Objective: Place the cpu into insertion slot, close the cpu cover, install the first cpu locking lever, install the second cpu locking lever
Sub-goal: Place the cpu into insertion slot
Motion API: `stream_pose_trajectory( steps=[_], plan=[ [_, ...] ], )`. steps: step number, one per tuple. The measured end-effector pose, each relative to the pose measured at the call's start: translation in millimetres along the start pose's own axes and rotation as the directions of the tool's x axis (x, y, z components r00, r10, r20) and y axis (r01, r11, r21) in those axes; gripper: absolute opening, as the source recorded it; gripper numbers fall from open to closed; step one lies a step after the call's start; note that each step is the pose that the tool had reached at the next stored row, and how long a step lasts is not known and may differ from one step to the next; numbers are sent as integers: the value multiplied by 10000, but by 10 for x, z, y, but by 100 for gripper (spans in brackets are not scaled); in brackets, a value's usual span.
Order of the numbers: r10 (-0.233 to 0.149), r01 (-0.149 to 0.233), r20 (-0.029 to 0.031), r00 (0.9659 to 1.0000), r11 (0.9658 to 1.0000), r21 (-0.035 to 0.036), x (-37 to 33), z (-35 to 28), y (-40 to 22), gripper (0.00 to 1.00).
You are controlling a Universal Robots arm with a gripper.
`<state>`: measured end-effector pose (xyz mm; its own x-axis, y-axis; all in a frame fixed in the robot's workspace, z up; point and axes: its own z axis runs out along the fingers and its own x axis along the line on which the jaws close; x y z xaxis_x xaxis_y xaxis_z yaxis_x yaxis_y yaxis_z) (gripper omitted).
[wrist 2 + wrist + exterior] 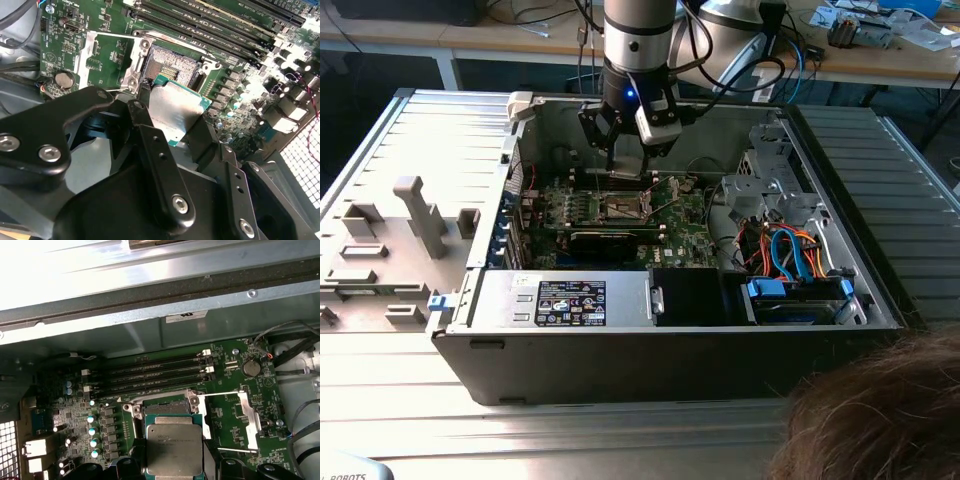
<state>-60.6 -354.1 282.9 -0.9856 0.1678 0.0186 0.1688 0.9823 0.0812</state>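
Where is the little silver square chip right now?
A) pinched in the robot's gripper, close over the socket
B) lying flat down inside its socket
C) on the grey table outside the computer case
A: the cpu is clamped in the gripper, and the contact field of the insertion slot lies uncovered beside it.

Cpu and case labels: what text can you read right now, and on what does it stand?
Nothing is clear enough to quote.
Cpu, held in the end effector: faint print on its metal top, too blurred to read.
White sticker on the case wall: too small.
Labels on the silver housing: blurred.
Green circuit board: white markings, too small.
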Motion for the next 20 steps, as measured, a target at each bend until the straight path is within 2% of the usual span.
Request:
stream_pose_trajectory(
  steps=[20],
  plan=[
    [527, -527, 43, 9986, 9986, -9, 0, 22, -2, 54]
  ],
)
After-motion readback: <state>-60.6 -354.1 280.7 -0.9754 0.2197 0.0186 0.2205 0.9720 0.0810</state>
